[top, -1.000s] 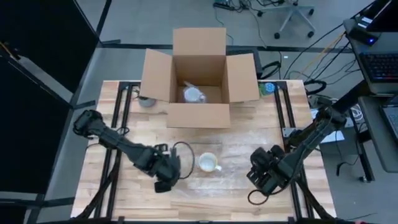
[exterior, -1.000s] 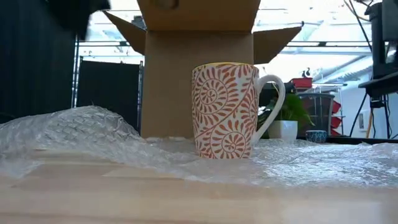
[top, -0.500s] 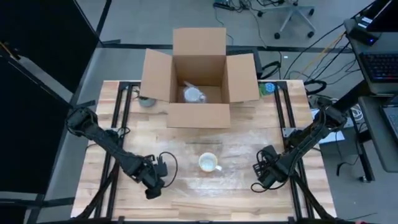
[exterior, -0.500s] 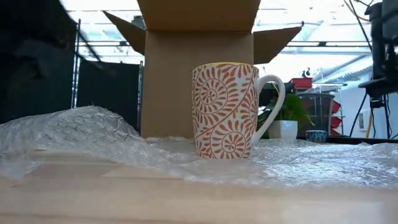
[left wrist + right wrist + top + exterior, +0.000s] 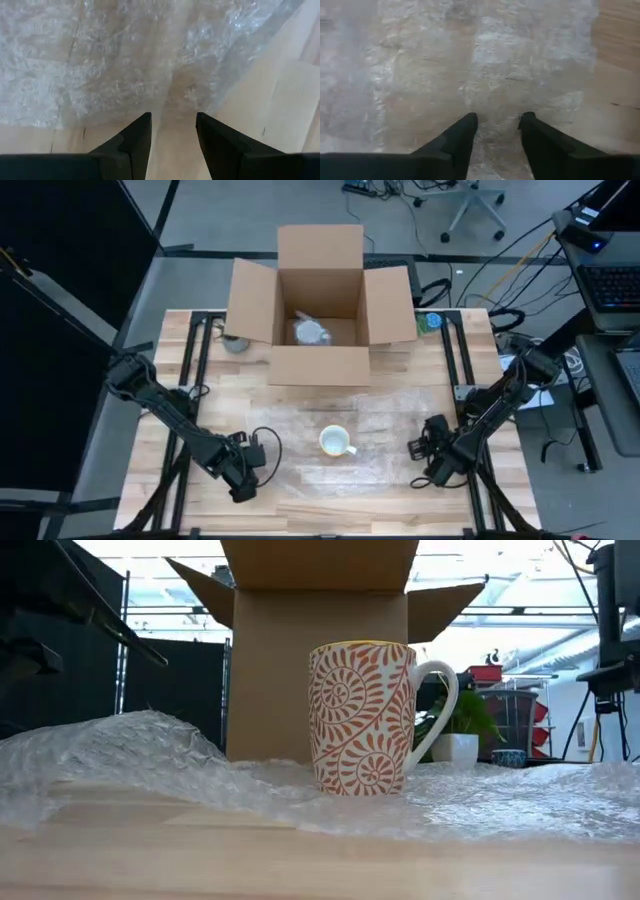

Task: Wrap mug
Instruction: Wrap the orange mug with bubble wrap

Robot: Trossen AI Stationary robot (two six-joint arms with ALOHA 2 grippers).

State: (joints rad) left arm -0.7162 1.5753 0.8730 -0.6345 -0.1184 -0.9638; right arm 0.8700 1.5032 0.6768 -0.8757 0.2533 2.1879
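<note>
The right gripper (image 5: 497, 125) points down at a sheet of bubble wrap (image 5: 470, 65). Its two dark fingers (image 5: 455, 140) are apart, with a gap between them. The bubble wrap is clear and bumpy and lies flat on the wooden table (image 5: 620, 75). Bare wood shows beside the wrap's edge.

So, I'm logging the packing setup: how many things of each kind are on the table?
Mugs standing unwrapped: 1, the patterned mug
Bubble wrap sheets: 1, the bubble wrap under it
Cardboard boxes: 1, the open box, with a wrapped item inside
Total: 3
</note>
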